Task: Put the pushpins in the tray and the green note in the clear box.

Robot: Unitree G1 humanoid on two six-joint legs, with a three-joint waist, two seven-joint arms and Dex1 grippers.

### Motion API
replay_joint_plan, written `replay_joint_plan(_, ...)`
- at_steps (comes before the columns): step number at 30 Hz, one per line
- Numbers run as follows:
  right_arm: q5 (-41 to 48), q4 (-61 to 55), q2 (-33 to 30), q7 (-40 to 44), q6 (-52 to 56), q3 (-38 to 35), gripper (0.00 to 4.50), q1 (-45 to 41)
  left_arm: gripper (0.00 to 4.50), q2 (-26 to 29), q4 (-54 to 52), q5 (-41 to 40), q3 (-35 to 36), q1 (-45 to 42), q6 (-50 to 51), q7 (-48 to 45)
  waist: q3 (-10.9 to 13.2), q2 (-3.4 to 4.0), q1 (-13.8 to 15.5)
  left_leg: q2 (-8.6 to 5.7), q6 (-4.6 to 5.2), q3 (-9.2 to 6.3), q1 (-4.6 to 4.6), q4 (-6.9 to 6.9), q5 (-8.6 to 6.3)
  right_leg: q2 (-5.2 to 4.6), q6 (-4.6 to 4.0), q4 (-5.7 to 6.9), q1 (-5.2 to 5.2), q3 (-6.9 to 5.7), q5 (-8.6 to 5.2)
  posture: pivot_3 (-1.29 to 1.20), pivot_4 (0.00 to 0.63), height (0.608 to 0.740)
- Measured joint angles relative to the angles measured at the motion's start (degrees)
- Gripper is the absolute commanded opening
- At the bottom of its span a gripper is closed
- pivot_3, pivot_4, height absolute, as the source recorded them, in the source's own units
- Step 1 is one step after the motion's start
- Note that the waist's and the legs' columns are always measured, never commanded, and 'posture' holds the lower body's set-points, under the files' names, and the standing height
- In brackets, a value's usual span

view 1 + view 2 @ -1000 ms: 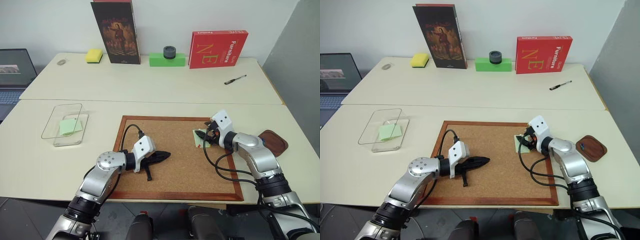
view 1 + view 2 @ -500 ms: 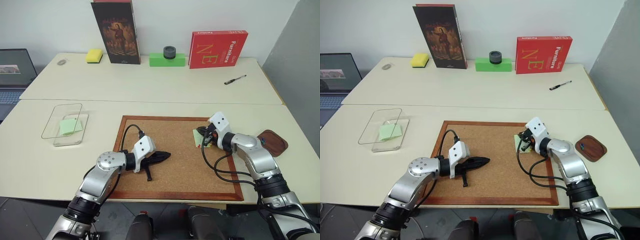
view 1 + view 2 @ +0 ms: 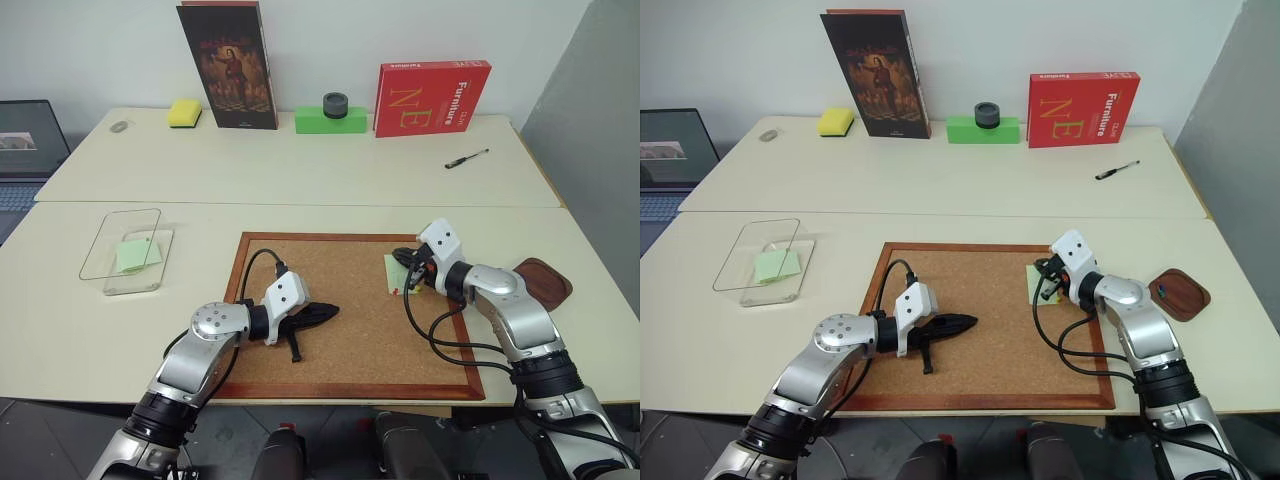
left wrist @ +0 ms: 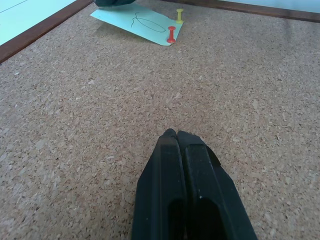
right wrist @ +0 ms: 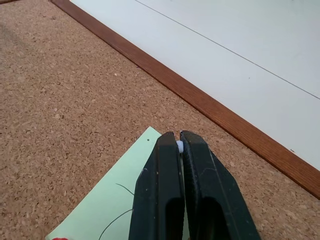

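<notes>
The green note point(image 3: 397, 273) lies on the right part of the corkboard point(image 3: 350, 330). A red pushpin point(image 4: 171, 34) and a yellow one point(image 4: 179, 15) stand in its edge. My right gripper point(image 5: 179, 137) hangs just over the note's far corner, shut on a tiny pale pushpin point(image 5: 179, 145) pinched at its tips. My left gripper point(image 4: 176, 134) is shut and empty, low over the middle of the cork. The tray point(image 3: 545, 283) sits right of the board, beside my right arm. The clear box point(image 3: 128, 262) stands far left with a second green slip point(image 3: 132, 255) inside.
Along the back of the table are a yellow sponge point(image 3: 183, 112), a tall dark book point(image 3: 228, 62), a green block with a black cap point(image 3: 332, 118) and a red book point(image 3: 431, 98). A pen point(image 3: 466, 158) lies at the right; a laptop point(image 3: 25, 150) at the far left.
My right gripper's fingers have closed at the note's far corner. The left arm has not moved. The whole picture has shifted slightly.
</notes>
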Motion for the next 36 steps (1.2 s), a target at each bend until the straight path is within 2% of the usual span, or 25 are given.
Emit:
replay_joint_plan(11, 2.59, -4.17, 0.46, -1.74, 2.62, -3.99, 0.07, 0.37, 0.0, 0.24, -0.03, 0.0, -0.04, -0.01, 0.0, -0.52, 0.0, 0.01, -0.26, 0.0, 0.0, 0.0, -0.02, -0.01, 0.0, 0.0, 0.0, -0.01, 0.01, -0.01, 0.0, 0.0, 0.15, 0.74)
replay_joint_plan(18, 6.59, -13.84, -1.09, -3.29, 7.25, -9.57, 0.07, 4.1, 0.0, 0.26, 0.14, 0.0, -0.04, 0.0, -0.03, -0.84, -0.01, 0.02, -0.38, 0.0, 0.0, 0.0, -0.01, -0.03, 0.0, 0.0, 0.0, -0.04, 0.01, 0.01, -0.01, 0.0, 0.15, 0.74)
replay_joint_plan(23, 7.76, -21.21, -5.28, -3.97, 10.26, -14.41, 0.07, 10.44, 0.0, 0.27, 0.78, 0.07, -0.2, -0.21, -0.26, -1.01, -0.03, 0.05, -0.42, -0.01, 0.0, 0.0, -0.02, -0.03, 0.0, -0.01, 0.0, -0.06, 0.02, 0.01, -0.01, 0.0, 0.15, 0.74)
replay_joint_plan(26, 6.93, -24.98, -10.61, -3.92, 10.45, -18.95, 0.07, 17.14, 0.0, 0.25, 1.18, 0.14, -0.51, -0.36, -0.91, -1.0, -0.08, 0.1, -0.37, -0.01, 0.0, 0.0, 0.0, -0.03, -0.01, -0.01, -0.01, -0.1, 0.06, -0.01, -0.03, 0.0, 0.15, 0.74)
replay_joint_plan(30, 3.65, -24.98, -14.63, -5.22, 11.05, -21.93, 0.07, 24.58, 0.0, 0.3, 1.7, 0.14, -0.39, -0.55, -1.27, -1.08, -0.14, 0.21, -0.54, -0.01, 0.0, 0.03, 0.09, -0.01, 0.0, -0.02, -0.28, -0.09, 0.14, 0.05, -0.18, 0.0, 0.15, 0.74)
replay_joint_plan(36, -0.61, -21.8, -16.41, -7.93, 10.82, -22.84, 0.07, 28.24, 0.0, 0.3, 2.3, 0.16, -0.33, -0.61, -1.36, -1.04, -0.15, 0.21, -0.83, -0.01, 0.0, 0.08, 0.33, 0.0, 0.0, -0.02, -0.31, -0.11, 0.32, 0.12, -0.21, 0.0, 0.15, 0.74)
